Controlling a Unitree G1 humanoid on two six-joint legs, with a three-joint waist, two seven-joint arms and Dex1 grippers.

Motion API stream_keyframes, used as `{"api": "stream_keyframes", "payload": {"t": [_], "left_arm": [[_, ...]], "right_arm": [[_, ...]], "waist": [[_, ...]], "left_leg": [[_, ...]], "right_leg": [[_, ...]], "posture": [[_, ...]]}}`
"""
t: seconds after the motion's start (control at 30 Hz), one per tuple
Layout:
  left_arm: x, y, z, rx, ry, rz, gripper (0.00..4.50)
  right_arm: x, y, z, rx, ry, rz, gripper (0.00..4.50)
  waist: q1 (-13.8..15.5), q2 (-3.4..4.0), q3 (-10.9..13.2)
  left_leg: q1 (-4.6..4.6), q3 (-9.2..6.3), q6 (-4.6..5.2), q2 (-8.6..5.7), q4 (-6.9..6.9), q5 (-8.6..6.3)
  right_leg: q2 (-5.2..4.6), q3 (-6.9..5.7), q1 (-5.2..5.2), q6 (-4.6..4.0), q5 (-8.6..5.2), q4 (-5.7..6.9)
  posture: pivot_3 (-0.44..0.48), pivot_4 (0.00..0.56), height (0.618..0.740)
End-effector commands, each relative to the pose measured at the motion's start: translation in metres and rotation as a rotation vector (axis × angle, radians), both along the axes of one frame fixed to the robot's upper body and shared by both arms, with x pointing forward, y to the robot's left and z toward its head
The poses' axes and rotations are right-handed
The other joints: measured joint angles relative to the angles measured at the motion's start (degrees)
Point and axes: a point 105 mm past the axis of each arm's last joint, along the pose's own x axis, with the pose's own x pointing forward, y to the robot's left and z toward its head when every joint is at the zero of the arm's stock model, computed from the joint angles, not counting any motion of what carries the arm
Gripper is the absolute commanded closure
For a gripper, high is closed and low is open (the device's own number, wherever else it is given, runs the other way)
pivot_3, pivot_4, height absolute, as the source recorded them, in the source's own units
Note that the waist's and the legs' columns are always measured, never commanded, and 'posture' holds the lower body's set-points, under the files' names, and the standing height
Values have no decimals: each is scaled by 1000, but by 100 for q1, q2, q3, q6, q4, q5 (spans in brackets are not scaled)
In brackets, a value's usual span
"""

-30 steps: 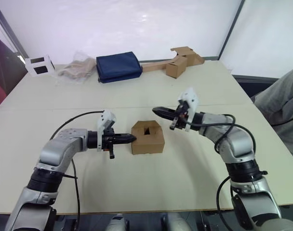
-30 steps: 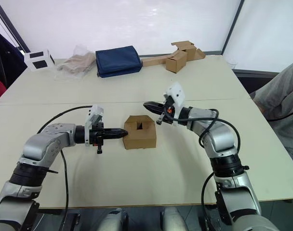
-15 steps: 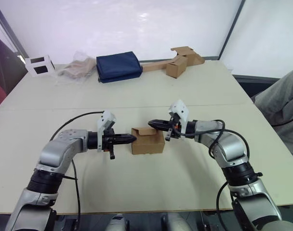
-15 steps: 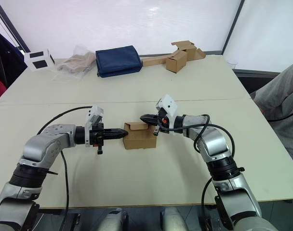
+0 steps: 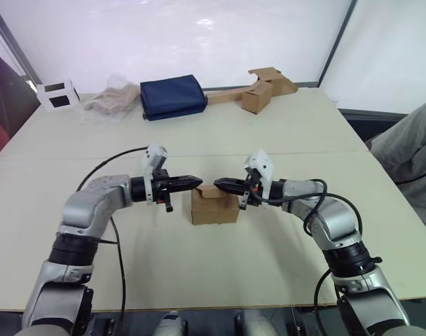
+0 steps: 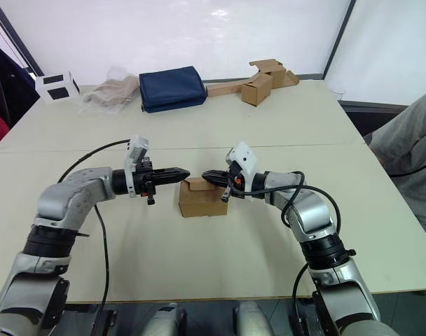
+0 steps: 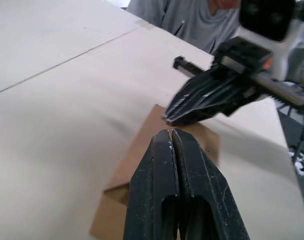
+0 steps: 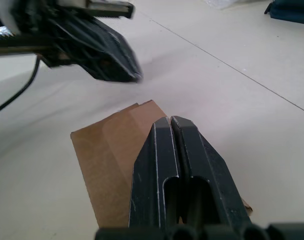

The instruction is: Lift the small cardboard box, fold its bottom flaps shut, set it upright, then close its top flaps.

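Small cardboard box (image 5: pixel 214 206) upright on desk (image 5: pixel 269 126); left gripper (image 5: pixel 197 182) and right gripper (image 5: pixel 218 185) pinched closed, empty, tips just above box.

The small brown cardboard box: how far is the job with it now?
Late stage. The small brown corrugated cardboard box stands upright on the table, so the bottom looks done. In hand: the shut left end effector and shut right end effector hover over the top flaps. Left: pressing these fully flat.
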Motion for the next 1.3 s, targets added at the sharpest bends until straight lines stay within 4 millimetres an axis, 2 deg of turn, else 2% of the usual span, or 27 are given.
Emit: {"api": "stream_keyframes", "payload": {"t": [0.03, 0.27, 0.37, 0.47, 0.57, 1.3], "left_arm": [[11, -5, 0, 17, -52, 18, 4466], [13, -7, -3, 14, -54, 5, 4466], [12, -7, -3, 9, -52, 6, 4466], [12, -6, -1, -3, -47, 9, 4466], [12, -7, -1, 2, -45, 9, 4466], [8, -14, 0, -4, -32, -20, 4466]], "right_arm": [[-6, 4, 11, 19, -41, 22, 4500], [-9, 0, 15, 35, -41, 9, 4500], [-22, -3, 17, 38, -29, 48, 4500], [-36, -4, 8, 25, 28, 95, 4500], [-39, -3, -1, -1, 46, 101, 4500], [-20, 6, -17, -62, 5, 27, 4500]], "waist": [[-2, 0, 0], [-6, 0, 0], [5, 0, 0], [7, 0, 0], [4, 0, 0], [3, 0, 0]], "left_leg": [[0, 0, 0, 0, 0, 0], [0, 0, 0, 0, -1, 0], [-1, 0, 0, 0, 0, 0], [-4, -2, 0, 0, 0, 0], [-2, -2, 0, -1, 2, 0], [-2, -2, 0, -1, 1, 0]], "right_leg": [[0, 0, 0, 0, 0, 0], [1, 1, -2, 0, 0, 0], [-1, 1, 0, 0, 0, 0], [-1, -1, 0, 0, 0, -3], [0, -1, 2, 0, 0, -2], [-1, 0, 1, 0, 0, -2]], "posture": [[0, 150, 740], [0, 150, 740], [0, 150, 740], [0, 150, 740], [0, 150, 740], [0, 150, 740]]}}
